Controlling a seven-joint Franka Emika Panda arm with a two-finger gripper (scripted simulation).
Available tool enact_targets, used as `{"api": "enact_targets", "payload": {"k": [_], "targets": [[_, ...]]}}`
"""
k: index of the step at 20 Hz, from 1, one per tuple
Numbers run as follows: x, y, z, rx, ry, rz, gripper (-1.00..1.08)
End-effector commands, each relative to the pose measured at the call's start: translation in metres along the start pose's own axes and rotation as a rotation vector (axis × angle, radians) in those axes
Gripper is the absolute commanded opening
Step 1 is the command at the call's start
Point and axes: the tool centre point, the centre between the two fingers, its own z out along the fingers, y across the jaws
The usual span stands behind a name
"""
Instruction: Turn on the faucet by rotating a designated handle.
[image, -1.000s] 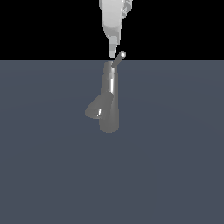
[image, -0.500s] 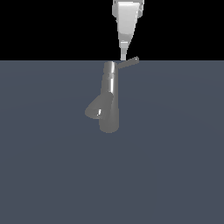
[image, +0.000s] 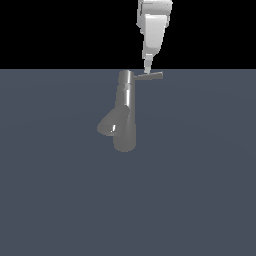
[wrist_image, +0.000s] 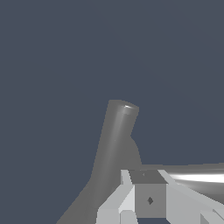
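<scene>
You see the faucet (image: 125, 112) standing on the grey surface (image: 200, 190), its long axis near upright and leaning slightly; its stubby spout (image: 107, 125) angles down toward the exterior view's left; from the faucet's cap the handle (image: 150, 76) runs almost level, pointing to the exterior view's right; the claw (image: 147, 68) hangs just above the handle, fingertips touching or nearly so; fingers look narrow together, yet you cannot tell whether they grip anything.

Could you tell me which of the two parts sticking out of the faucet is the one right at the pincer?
The handle, the thin straight bar at the faucet's top, pointing to the exterior view's right. The pincer tip meets it; the thicker spout branches off lower, opposite.
</scene>
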Motion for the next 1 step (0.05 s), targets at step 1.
{"api": "enact_targets", "payload": {"k": [1], "targets": [[0.0359, -0.0003, 0.0056, -0.008, 0.008, 0.049, -1.00]]}}
